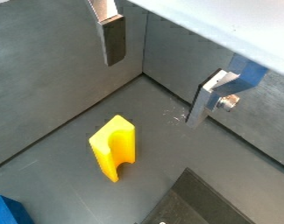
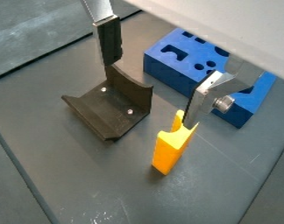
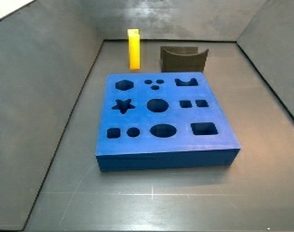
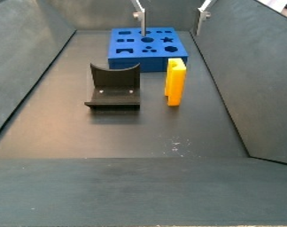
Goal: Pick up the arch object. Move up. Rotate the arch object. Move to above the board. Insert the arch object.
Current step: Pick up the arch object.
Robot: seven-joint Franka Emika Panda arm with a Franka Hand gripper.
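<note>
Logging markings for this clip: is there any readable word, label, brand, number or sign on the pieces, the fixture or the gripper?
None can be read: the arch object, the board, the fixture and the open gripper above the floor bear no lettering in any view.

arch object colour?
Bright yellow arch object, clearest in a side view, standing on the floor. The pincer hovers open above it.

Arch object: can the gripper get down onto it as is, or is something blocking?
Probably yes. The arch object stands upright on bare floor, apart from the fixture and the board. The gripper is above it, fingers empty and spread.
</note>
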